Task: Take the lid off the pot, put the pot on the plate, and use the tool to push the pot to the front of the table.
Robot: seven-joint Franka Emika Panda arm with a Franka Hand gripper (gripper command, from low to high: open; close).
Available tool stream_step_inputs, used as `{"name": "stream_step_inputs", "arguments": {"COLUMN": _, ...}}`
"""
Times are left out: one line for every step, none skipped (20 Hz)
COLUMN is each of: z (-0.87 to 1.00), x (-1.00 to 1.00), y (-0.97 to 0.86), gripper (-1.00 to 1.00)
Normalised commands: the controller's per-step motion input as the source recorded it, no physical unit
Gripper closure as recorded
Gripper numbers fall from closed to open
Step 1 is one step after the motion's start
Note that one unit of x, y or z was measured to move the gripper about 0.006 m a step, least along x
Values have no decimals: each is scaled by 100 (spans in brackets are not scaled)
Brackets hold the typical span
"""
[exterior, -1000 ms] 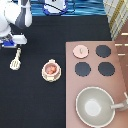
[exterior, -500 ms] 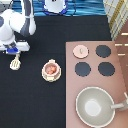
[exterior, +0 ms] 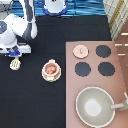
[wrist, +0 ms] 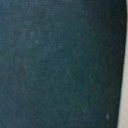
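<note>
Pink-tan and uncovered, the pot (exterior: 51, 70) sat on the plate (exterior: 44, 75), whose cream rim showed around it, out on the black table (exterior: 50, 105). I take the pot as the landmark. Its lid (exterior: 80, 51) lay off it, toward the exterior view's right and a little toward the top, resting on the brownish-pink stove counter (exterior: 120, 85) among the black burners (exterior: 103, 51). The large grey sink was set in that same counter, toward the exterior view's bottom right of the pot. The tool (exterior: 16, 63) lay on the table to the exterior view's left of the pot, well apart from it. The gripper (exterior: 15, 53) was just above the tool, at its handle end; whether its jaws were released or clenched could not be told. The wrist view showed mostly dark tabletop.
</note>
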Motion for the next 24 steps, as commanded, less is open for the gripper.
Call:
{"name": "stream_step_inputs", "arguments": {"z": 17, "x": -21, "y": -24, "gripper": 100}}
{"name": "stream_step_inputs", "arguments": {"z": 16, "x": -24, "y": -25, "gripper": 100}}
{"name": "stream_step_inputs", "arguments": {"z": 12, "x": -24, "y": -25, "gripper": 100}}
{"name": "stream_step_inputs", "arguments": {"z": 11, "x": -25, "y": -25, "gripper": 100}}
{"name": "stream_step_inputs", "arguments": {"z": 10, "x": -22, "y": -23, "gripper": 100}}
{"name": "stream_step_inputs", "arguments": {"z": 9, "x": -22, "y": -22, "gripper": 100}}
{"name": "stream_step_inputs", "arguments": {"z": 11, "x": -14, "y": -19, "gripper": 100}}
{"name": "stream_step_inputs", "arguments": {"z": 13, "x": -4, "y": -13, "gripper": 100}}
{"name": "stream_step_inputs", "arguments": {"z": 17, "x": -1, "y": -10, "gripper": 100}}
{"name": "stream_step_inputs", "arguments": {"z": 17, "x": -1, "y": -9, "gripper": 100}}
{"name": "stream_step_inputs", "arguments": {"z": 21, "x": 0, "y": -9, "gripper": 100}}
{"name": "stream_step_inputs", "arguments": {"z": 21, "x": 0, "y": -9, "gripper": 100}}
{"name": "stream_step_inputs", "arguments": {"z": 22, "x": 0, "y": -7, "gripper": 100}}
{"name": "stream_step_inputs", "arguments": {"z": 24, "x": 0, "y": -6, "gripper": 100}}
{"name": "stream_step_inputs", "arguments": {"z": 23, "x": 0, "y": -5, "gripper": 100}}
{"name": "stream_step_inputs", "arguments": {"z": 23, "x": 0, "y": -4, "gripper": 100}}
{"name": "stream_step_inputs", "arguments": {"z": 21, "x": 0, "y": -4, "gripper": 100}}
{"name": "stream_step_inputs", "arguments": {"z": 22, "x": 0, "y": -4, "gripper": 100}}
{"name": "stream_step_inputs", "arguments": {"z": 25, "x": 0, "y": -2, "gripper": 100}}
{"name": "stream_step_inputs", "arguments": {"z": 29, "x": 0, "y": 0, "gripper": 100}}
{"name": "stream_step_inputs", "arguments": {"z": 35, "x": 0, "y": 0, "gripper": 100}}
{"name": "stream_step_inputs", "arguments": {"z": 47, "x": -3, "y": 0, "gripper": 100}}
{"name": "stream_step_inputs", "arguments": {"z": 71, "x": -9, "y": 1, "gripper": 100}}
{"name": "stream_step_inputs", "arguments": {"z": 96, "x": -8, "y": 9, "gripper": 100}}
